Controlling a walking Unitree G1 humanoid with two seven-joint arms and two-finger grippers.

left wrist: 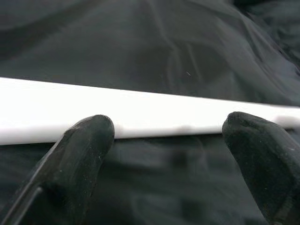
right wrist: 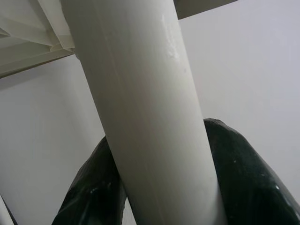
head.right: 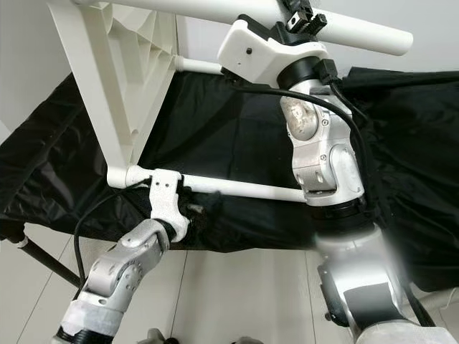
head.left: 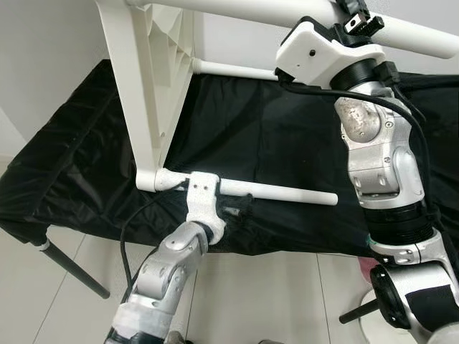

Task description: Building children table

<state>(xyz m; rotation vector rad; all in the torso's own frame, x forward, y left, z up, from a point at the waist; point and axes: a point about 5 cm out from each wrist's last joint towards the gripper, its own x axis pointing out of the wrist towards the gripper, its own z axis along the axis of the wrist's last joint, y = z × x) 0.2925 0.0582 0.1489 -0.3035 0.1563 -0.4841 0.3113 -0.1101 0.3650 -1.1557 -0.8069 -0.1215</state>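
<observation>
Table frame (head.left: 147, 86) tipped on its side on the black-draped bench (head.left: 64, 172). Right gripper (right wrist: 159, 187) pinches the upper leg (right wrist: 140, 117); left gripper (left wrist: 164, 140) is spread, both fingertips on one side of the lower leg (head.left: 287, 192), unclamped. If the right grip slips, the frame could likely swing or topple, with nothing holding below.

The table (head.left: 154, 86) looked like smooth white plastic, its ribbed underside matt, and its upper leg (right wrist: 145, 112) had a soft sheen. The lower leg (left wrist: 140, 112) was plain, even white. Under it lay a black cloth (head.left: 287, 129), thin, wrinkled, faintly shiny. The arms were brushed silver metal, and the black fingers (left wrist: 79, 159) looked matt and rubbery.
</observation>
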